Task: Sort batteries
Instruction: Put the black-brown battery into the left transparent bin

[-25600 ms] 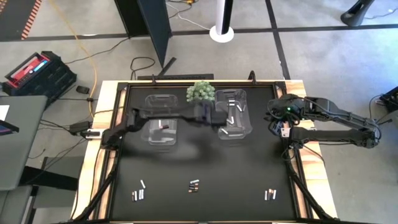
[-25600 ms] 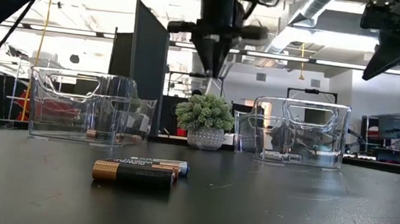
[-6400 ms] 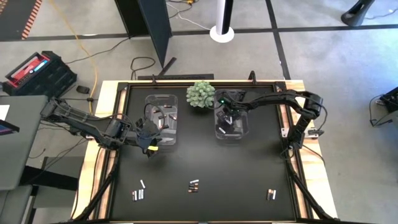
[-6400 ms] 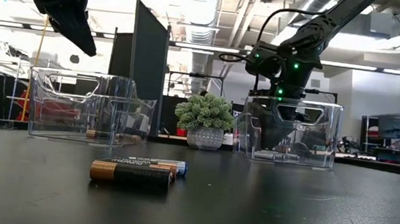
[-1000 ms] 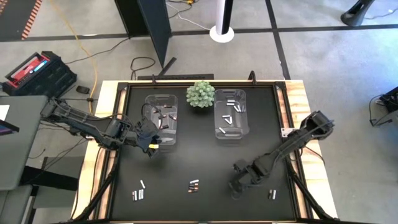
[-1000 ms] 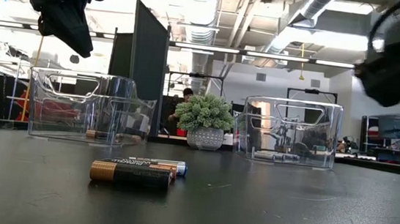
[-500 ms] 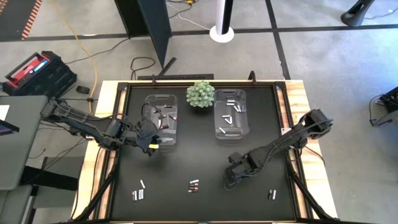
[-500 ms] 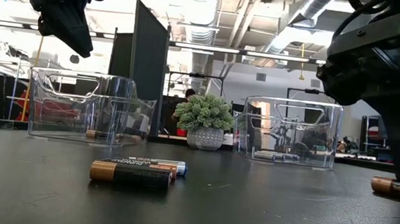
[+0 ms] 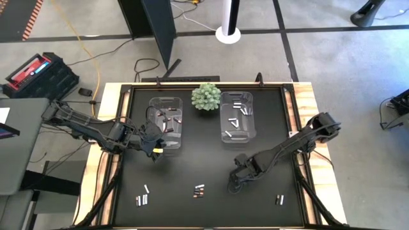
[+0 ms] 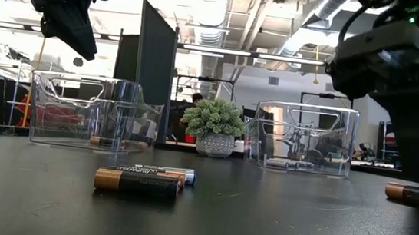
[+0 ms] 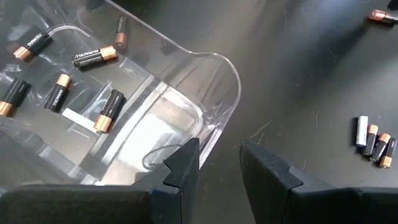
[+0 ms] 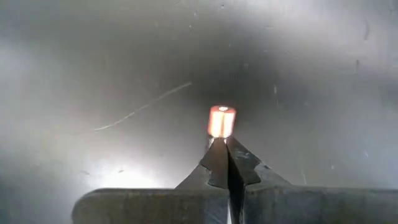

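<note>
Black-topped bench (image 9: pixel 192 169), sorting well underway: both bins hold batteries; three clusters (image 9: pixel 199 190) await near the front edge. Right gripper (image 9: pixel 235 186), fingers closed, carries a copper-tipped cell (image 12: pixel 221 121); left gripper (image 9: pixel 155 144) hovers half-open, empty.

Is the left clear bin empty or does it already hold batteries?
Not empty. The left wrist view shows several dark, copper-ended batteries lying flat on the floor of the left clear bin.

A black table top (image 9: pixel 204 166) with a pale wooden frame carries two clear bins (image 9: pixel 167 121) side by side in the upper middle of the high view, with a small green plant (image 9: pixel 206 95) between them. Loose batteries (image 9: pixel 199 190) lie in three small clusters along the lower part: lower left, centre, lower right.
</note>
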